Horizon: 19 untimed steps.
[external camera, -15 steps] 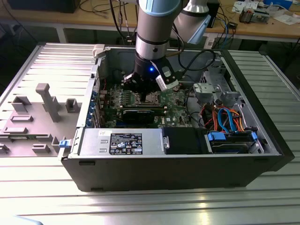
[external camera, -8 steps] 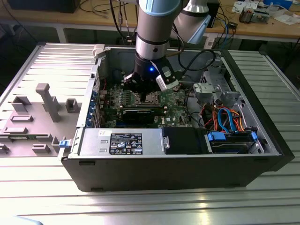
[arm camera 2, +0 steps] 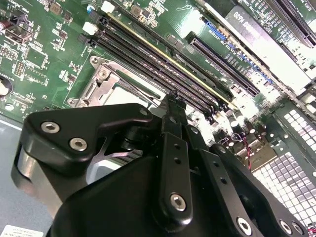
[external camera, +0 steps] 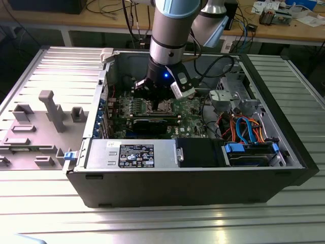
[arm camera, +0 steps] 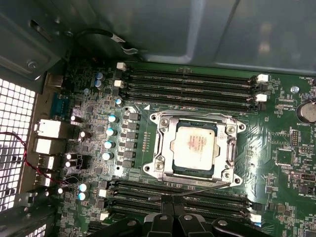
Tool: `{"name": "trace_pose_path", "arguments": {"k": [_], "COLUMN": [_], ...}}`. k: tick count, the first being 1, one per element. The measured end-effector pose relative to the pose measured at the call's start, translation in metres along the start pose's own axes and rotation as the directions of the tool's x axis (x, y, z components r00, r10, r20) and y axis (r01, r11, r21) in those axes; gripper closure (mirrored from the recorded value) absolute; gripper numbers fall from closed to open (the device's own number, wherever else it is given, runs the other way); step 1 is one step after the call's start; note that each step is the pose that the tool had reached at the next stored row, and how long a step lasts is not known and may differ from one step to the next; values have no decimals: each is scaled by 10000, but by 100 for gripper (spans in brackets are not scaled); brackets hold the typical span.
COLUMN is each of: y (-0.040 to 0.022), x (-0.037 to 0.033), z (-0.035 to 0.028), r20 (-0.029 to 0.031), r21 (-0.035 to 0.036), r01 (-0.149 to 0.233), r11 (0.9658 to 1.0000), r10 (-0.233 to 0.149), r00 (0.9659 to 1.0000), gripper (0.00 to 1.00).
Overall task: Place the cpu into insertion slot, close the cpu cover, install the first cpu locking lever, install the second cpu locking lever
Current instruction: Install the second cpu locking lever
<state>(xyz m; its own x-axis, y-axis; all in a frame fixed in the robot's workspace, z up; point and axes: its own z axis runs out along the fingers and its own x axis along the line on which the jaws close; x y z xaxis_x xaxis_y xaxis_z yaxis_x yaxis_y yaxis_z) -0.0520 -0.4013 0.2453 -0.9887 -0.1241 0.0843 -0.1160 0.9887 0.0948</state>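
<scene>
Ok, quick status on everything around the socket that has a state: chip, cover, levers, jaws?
cpu: seated in the insertion slot, metal top facing up.
cpu cover: down, framing the chip.
locking lever: thin rod along the socket edge nearest the jaws; whether it is latched cannot be told.
gripper: over the memory slots beside the socket, jaws together, nothing held.
computer case: side open.

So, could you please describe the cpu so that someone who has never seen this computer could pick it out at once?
Start at the open black computer case and find the green circuit board on its floor. Between the two banks of long black memory slots sits a square silvery metal socket frame. The cpu is the small flat pale metal square in that frame's centre, the only smooth plain plate among slots and components.
</scene>
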Motion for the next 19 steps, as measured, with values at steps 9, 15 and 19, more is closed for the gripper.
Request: {"name": "trace_pose_path", "arguments": {"k": [9, 15, 19], "y": [-9, -4, -22], "x": [-3, 81, 91], "z": [93, 169, 191], "r20": [-23, -7, 4], "r21": [-85, -216, -305], "r01": [4, 16, 27], "r11": [10000, 9998, 9995], "r10": [-4, -16, -27], "r00": [10000, 10000, 10000], "gripper": [89, 89, 89]}}
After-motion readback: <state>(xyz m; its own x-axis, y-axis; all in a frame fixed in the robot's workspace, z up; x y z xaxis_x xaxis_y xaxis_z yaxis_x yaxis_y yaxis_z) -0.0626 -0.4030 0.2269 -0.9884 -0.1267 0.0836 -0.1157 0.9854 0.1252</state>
